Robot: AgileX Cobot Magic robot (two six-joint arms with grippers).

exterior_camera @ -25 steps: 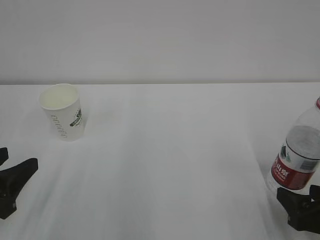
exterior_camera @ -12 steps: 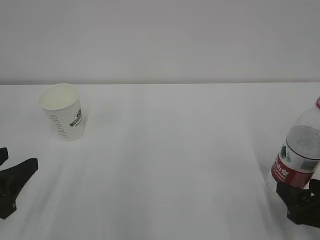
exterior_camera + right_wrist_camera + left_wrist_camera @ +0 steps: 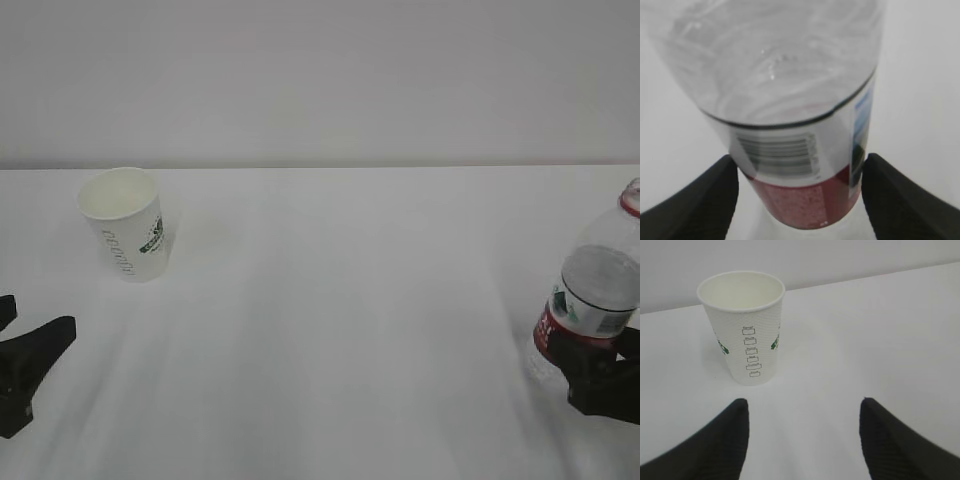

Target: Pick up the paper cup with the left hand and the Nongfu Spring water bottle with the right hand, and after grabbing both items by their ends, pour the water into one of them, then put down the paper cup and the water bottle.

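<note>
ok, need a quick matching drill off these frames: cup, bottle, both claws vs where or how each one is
Things:
1. paper cup
2. Nongfu Spring water bottle
3. left claw
4. right claw

States:
A. fingers either side of the red label
B. upright, far left of the table, nothing touching it
C. open, short of the cup
D. at the right edge of the exterior view, standing upright

Pairs: 1-B, 2-D, 3-C, 4-A

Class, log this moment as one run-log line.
left hand: open, short of paper cup | right hand: straddling Nongfu Spring water bottle
</note>
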